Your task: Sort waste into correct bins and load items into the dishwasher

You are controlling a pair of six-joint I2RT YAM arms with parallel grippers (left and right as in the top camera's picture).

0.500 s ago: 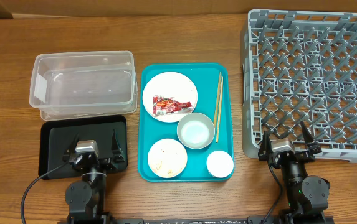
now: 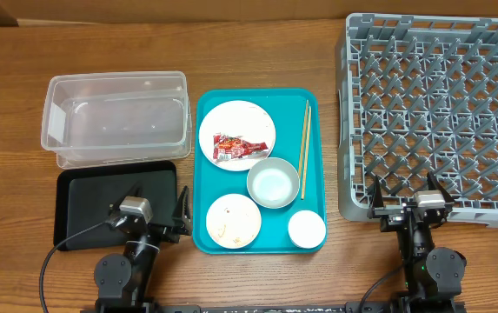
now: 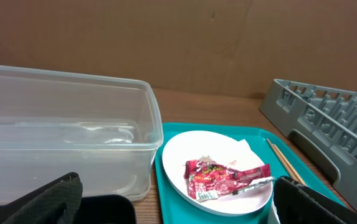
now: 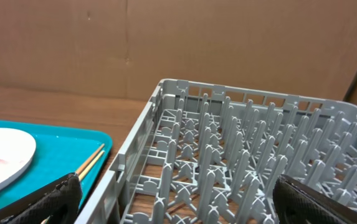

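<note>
Wood-grain worktop [image 2: 257, 43].

Left: clear plastic rectangular tub with rounded corners [image 2: 116, 117]. Flat matte black rectangular tray [image 2: 75, 196] just beside its near edge.

Centre: teal plastic tray [image 2: 311, 109] holding:
- large round white plate [image 2: 240, 115] bearing glossy red printed wrapper [image 2: 235, 146]
- pale bowl [image 2: 273, 183]
- small plate [image 2: 233, 219] flecked with rice
- small white cup [image 2: 307, 229]
- thin wooden chopsticks [image 2: 304, 148] along the right rim

Right: grey plastic peg-lattice rack [image 2: 440, 113], separated from the teal tray by a narrow strip of bare wood.

Left gripper [image 2: 149, 204] and right gripper [image 2: 403, 193]: at the near edge, jaws wide apart, holding nothing.

Left wrist view alone shows a white tissue [image 3: 242, 149] beside the wrapper.
</note>
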